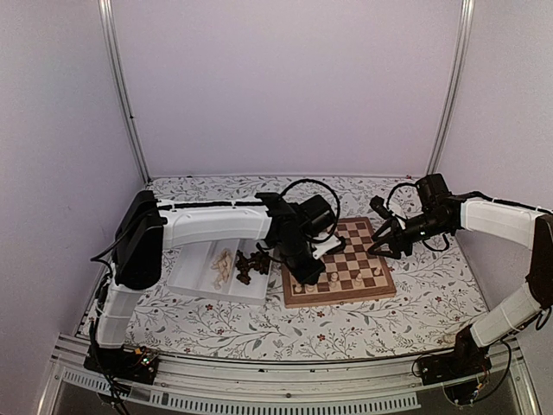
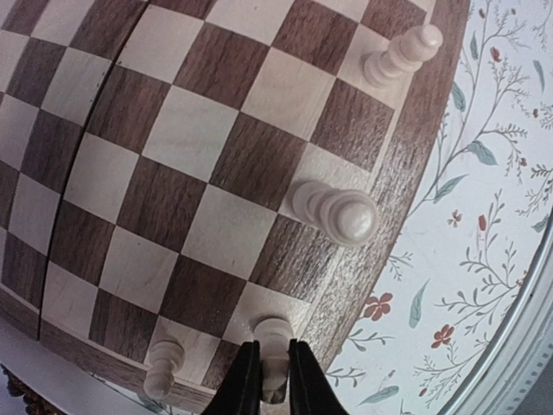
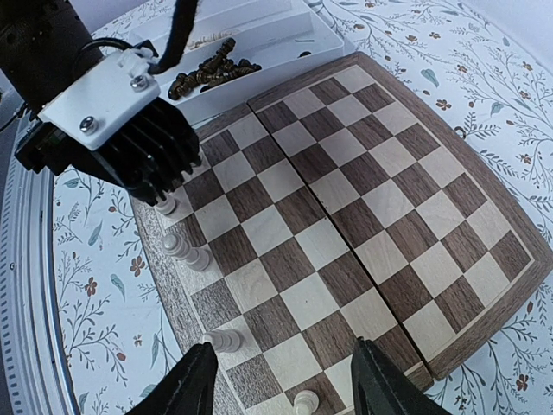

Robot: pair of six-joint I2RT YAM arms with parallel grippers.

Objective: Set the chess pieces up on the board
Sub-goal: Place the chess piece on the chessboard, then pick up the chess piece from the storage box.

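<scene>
The table (image 1: pixel 259 324) takes up the whole booth floor. Its flowered cloth runs to pale walls on three sides and to a metal rail (image 1: pixel 285 380) along the near edge. The left arm (image 1: pixel 216 225) stretches to the right past the far side of the white tray (image 1: pixel 186 281) and dips down at the board's near left corner. The right arm (image 1: pixel 501 220) bends in from the far right and hangs over the board's right edge.

The board (image 1: pixel 346 252) lies flat, right of centre. A strip of open cloth shows between its near border and the rail, and there is more cloth out to its right. The tray sits just beside the board's left edge. It holds cream pieces (image 1: pixel 223 266) in one compartment and dark pieces (image 1: pixel 253 264) heaped in the one nearer the board.

The right fingers (image 3: pixel 194 385) stand wide apart above the board with nothing between them, and most squares below are bare wood. The left fingers (image 2: pixel 240 389) are drawn in tight on either side of one cream piece (image 2: pixel 275 341), which stands on an edge square by the corner. Four standing cream figures (image 2: pixel 333 212) occupy other edge squares close to the brown border, apart from one another.
</scene>
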